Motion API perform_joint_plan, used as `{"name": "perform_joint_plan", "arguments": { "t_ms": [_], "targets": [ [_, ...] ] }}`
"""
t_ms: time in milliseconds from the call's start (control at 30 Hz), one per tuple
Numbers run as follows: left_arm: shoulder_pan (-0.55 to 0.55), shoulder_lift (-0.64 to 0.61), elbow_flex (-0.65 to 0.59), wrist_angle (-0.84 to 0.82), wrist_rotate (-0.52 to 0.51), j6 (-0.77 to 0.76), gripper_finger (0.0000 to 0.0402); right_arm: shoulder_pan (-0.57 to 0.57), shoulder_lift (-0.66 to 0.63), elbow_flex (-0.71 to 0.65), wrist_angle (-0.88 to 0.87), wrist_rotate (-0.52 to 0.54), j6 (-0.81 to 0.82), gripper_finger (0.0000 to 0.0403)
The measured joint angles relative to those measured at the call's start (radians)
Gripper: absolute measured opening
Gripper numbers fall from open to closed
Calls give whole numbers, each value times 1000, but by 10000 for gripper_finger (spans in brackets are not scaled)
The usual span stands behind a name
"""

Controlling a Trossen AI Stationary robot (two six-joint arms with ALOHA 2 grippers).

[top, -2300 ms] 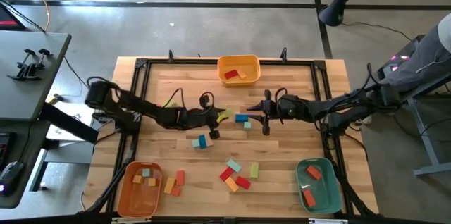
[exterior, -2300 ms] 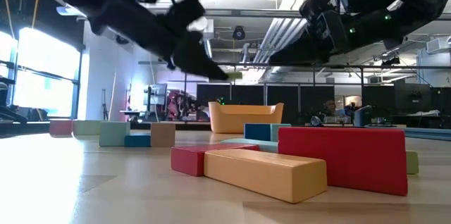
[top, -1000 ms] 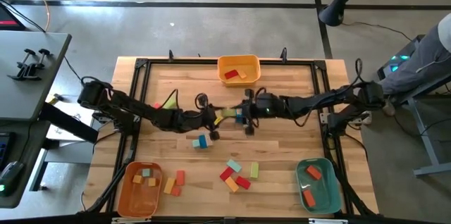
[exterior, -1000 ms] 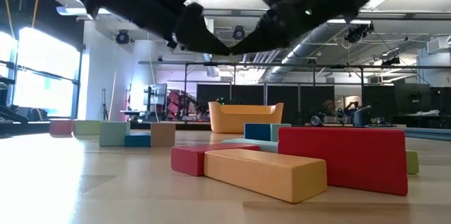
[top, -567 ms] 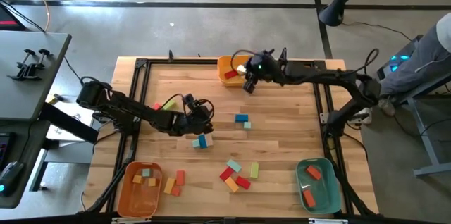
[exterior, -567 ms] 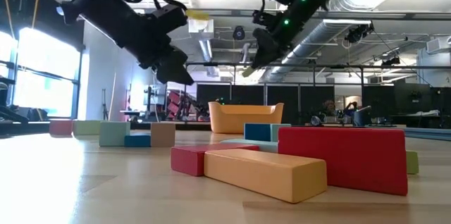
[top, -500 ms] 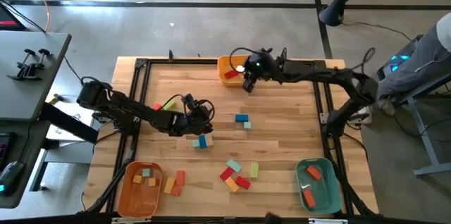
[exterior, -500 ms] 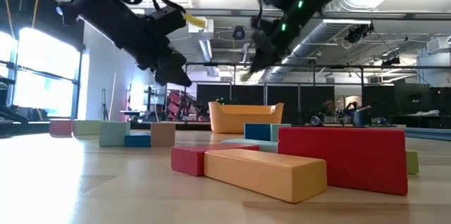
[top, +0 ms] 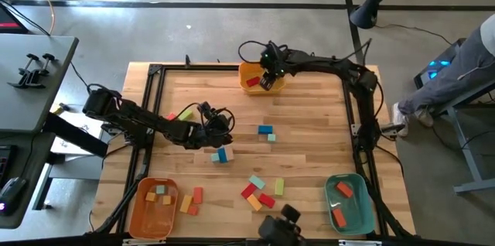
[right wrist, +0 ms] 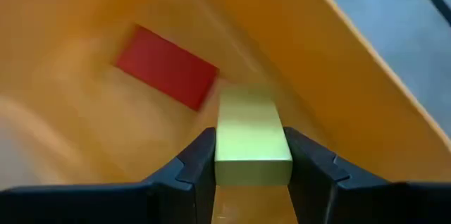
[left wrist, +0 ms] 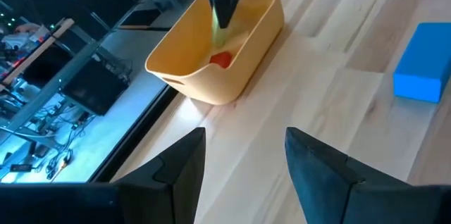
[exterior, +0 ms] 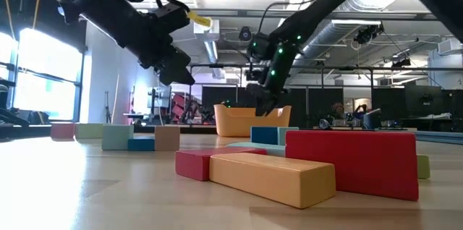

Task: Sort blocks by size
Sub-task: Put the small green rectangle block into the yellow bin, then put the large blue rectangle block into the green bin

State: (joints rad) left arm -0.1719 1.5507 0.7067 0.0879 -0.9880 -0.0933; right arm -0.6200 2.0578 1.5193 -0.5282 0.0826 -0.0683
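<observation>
My right gripper (top: 265, 82) hangs over the yellow bin (top: 272, 70) at the table's far edge, shut on a light green block (right wrist: 252, 136). A red block (right wrist: 167, 76) lies in that bin below it. My left gripper (top: 224, 124) hovers left of the table's middle, open, with nothing between its fingers (left wrist: 180, 175). Loose blocks lie on the wood. A blue and teal pair (top: 265, 131) sits at the centre, and a group of three is near my left gripper. A mixed cluster (top: 259, 190) lies toward the near edge. My right gripper pinches the green block by its two long sides (right wrist: 221, 150) between its two fingers. The fingers slant down from the table's right and lie along the block. The block (left wrist: 220, 32) is lifted clear and points down into the yellow bin, above the red block.
An orange bin (top: 139, 213) with small blocks stands at the near left, with a few blocks (top: 190, 199) beside it. A teal bin (top: 357, 207) with orange and red blocks stands at the near right. A dark object (top: 278, 227) shows at the near edge. A black frame (top: 155, 72) borders the table.
My right gripper has carried the green block from the table's middle, where both grippers met on it, to the far edge over the yellow bin, and has tipped downward. My left gripper no longer has the block. It has drawn back slightly toward the left and turned.
</observation>
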Motion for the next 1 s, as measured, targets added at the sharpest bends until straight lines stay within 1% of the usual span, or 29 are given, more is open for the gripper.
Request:
{"name": "perform_joint_plan", "arguments": {
  "t_ms": [100,167,267,333,467,533,700,867,933,1000],
  "targets": [
    [0,-1,0,-8,0,-2,179,2,18,41,-41,43,9,131],
    [0,-1,0,-14,0,-16,179,3,19,54,-81,64,2,157],
    [-2,-1,0,-34,0,-52,179,3,16,77,-135,75,-22,208],
    [-8,-1,0,-39,0,-63,179,2,2,90,-163,94,-26,231],
    [-31,-5,0,-41,-4,-66,179,7,-48,87,-203,148,-39,243],
    [-46,-22,0,-53,-15,-90,179,18,-89,61,-207,153,-47,244],
    [-90,-83,-1,-98,-42,-139,179,77,-263,-96,-119,149,-72,246],
    [-112,-123,-1,-117,-52,-140,179,189,-526,-371,91,141,-67,246],
    [-120,-126,-1,-97,-32,-123,179,252,-626,-487,176,82,-78,246],
    [-129,-126,-1,-45,16,-76,179,331,-722,-593,241,-47,-130,247]
  ]
}}
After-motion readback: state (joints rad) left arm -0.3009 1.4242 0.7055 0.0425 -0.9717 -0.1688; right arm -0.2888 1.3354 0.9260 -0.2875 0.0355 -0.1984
